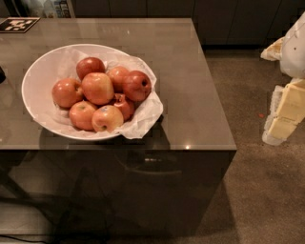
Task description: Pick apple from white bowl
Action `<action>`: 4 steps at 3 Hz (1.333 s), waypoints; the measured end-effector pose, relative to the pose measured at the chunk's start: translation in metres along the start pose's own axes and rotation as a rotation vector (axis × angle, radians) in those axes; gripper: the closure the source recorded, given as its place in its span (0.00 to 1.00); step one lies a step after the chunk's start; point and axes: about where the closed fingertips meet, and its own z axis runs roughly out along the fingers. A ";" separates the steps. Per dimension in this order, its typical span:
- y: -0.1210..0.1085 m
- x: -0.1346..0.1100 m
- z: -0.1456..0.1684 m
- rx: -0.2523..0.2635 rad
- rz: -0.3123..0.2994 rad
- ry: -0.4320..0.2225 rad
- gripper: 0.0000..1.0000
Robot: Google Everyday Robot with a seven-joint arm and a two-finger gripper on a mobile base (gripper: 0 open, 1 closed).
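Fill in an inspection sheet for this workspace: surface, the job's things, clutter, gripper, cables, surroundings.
Surface: glossy brown table, reflective top.
Job's things: apple, largest and palest, on top of the pile in the paper-lined white bowl on the table's left half.
Clutter: several other apples packed around it; black-and-white marker card at the far left corner.
Gripper: gripper at the picture's right edge, off the table, over the floor, well apart from the bowl.
Cables: a black cable on the floor at the bottom left corner.
Surroundings: dark cabinets behind; carpeted floor.

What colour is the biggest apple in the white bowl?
The apple is pale orange-red, camera view; gripper sits far right, off the table.
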 end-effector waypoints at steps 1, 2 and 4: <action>0.000 0.000 0.000 0.000 0.000 0.000 0.00; 0.005 -0.011 -0.004 -0.005 -0.015 -0.015 0.00; 0.047 -0.102 -0.040 -0.028 -0.183 -0.021 0.00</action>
